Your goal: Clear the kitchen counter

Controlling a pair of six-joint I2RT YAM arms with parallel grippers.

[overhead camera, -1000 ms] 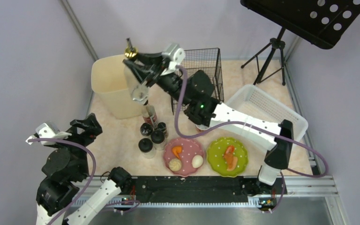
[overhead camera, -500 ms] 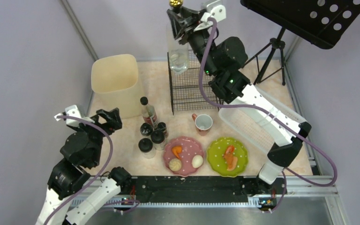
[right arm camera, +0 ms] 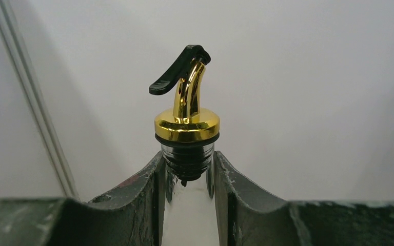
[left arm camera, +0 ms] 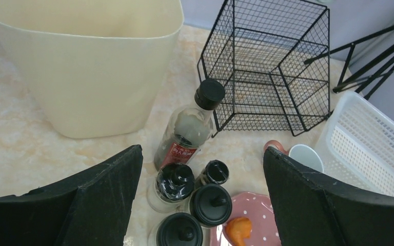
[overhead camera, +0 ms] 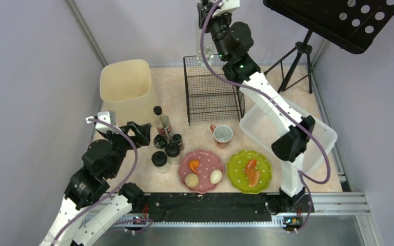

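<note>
Lower left, my left claw [left arm camera: 201, 154] spreads wide above black-capped glass bottles [left arm camera: 211, 197] on the beige-pink marbled surface [overhead camera: 172, 86], likely lined up to take one. Top centre, my right claw [right arm camera: 187, 165] pinches the neck of a clear, gold-spouted glass bottle [right arm camera: 187, 125], upright against spills, above the black wire basket [overhead camera: 213, 95].

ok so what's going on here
The right gripper is shut on a clear bottle with a gold pourer, holding it high near the wire basket at the far side of the kitchen counter. The left gripper hangs open over the black-capped jars and sauce bottle beside the cream bin. A pink plate and a green plate of food and a mug sit nearby.
</note>
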